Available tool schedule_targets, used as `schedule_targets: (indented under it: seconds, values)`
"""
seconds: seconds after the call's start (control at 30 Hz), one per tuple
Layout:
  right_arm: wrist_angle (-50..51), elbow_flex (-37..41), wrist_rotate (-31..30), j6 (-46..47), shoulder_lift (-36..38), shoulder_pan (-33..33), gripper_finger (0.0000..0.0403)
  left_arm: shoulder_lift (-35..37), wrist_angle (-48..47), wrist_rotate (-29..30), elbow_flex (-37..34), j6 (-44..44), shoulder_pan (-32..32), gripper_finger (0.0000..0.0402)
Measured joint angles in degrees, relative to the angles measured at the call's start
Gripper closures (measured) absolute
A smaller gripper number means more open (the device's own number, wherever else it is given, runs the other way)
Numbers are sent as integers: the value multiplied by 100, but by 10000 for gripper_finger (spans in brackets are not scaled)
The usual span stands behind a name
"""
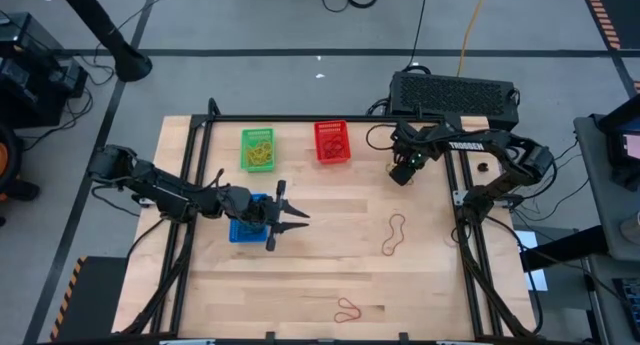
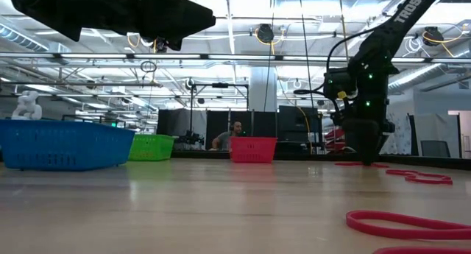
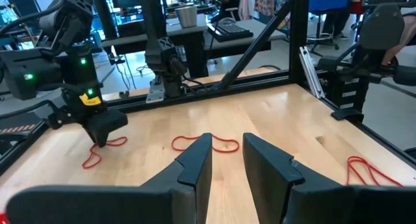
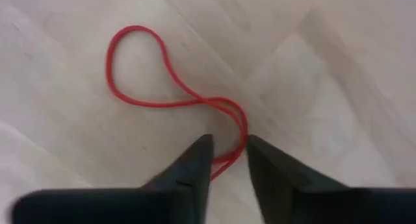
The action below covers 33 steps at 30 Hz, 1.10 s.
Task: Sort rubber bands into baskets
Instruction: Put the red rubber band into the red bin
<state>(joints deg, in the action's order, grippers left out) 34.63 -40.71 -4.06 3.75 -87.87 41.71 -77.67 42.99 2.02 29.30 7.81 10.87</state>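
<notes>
Three baskets stand on the wooden table: green [image 1: 258, 150] and red [image 1: 332, 142] at the far side, blue [image 1: 244, 228] nearer, on the left. My left gripper [image 1: 290, 217] hovers open and empty just right of the blue basket, above the table. My right gripper [image 1: 402, 173] points down at the table's far right and is open. Its fingertips [image 4: 227, 143] stand on either side of one end of a red rubber band [image 4: 140, 68] that lies flat in a figure-eight. Two more red bands lie at the right [image 1: 395, 235] and near the front edge [image 1: 347, 308]. My right gripper comes from above, pointing down, with two strands of the band's end [image 4: 235, 149] running between its fingers. The gap is far wider than the strands, and I cannot tell whether a finger touches them. The band lies flat on the table.
The green basket holds several yellow and green bands. A black box [image 1: 455, 93] sits beyond the far edge. Dark frame rails [image 1: 465, 245] run along the table's left and right sides. Bare wood [image 1: 330, 255] lies in the middle.
</notes>
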Motion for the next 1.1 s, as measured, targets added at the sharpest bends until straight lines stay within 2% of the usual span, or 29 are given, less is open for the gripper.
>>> schedule_targets:
  seconds: [0.13,0.17,0.33,0.5,0.67,0.83,0.93,1.1]
  values:
    - [-42,4,5,0,-2,-8,383,0,1,0,0,-3,0,306]
    - [-51,3,-46,6,-2,-10,391,0,1,0,0,-4,0,306]
    - [85,-122,-278,0,45,-15,400,0,1,0,0,-7,2,306]
    - [456,-623,-414,6,302,-121,402,0,1,2,0,-7,2,306]
    - [512,-1095,-401,253,561,-529,402,0,-9,2,1,-7,2,306]
    - [290,-1503,-350,522,602,-1216,403,0,-189,28,2,-7,2,306]
    - [45,-1769,-352,629,573,-1612,403,38,-412,362,2,-7,1,306]
    - [-535,-2124,-508,759,439,-2083,403,65,-915,1268,4,0,-4,306]
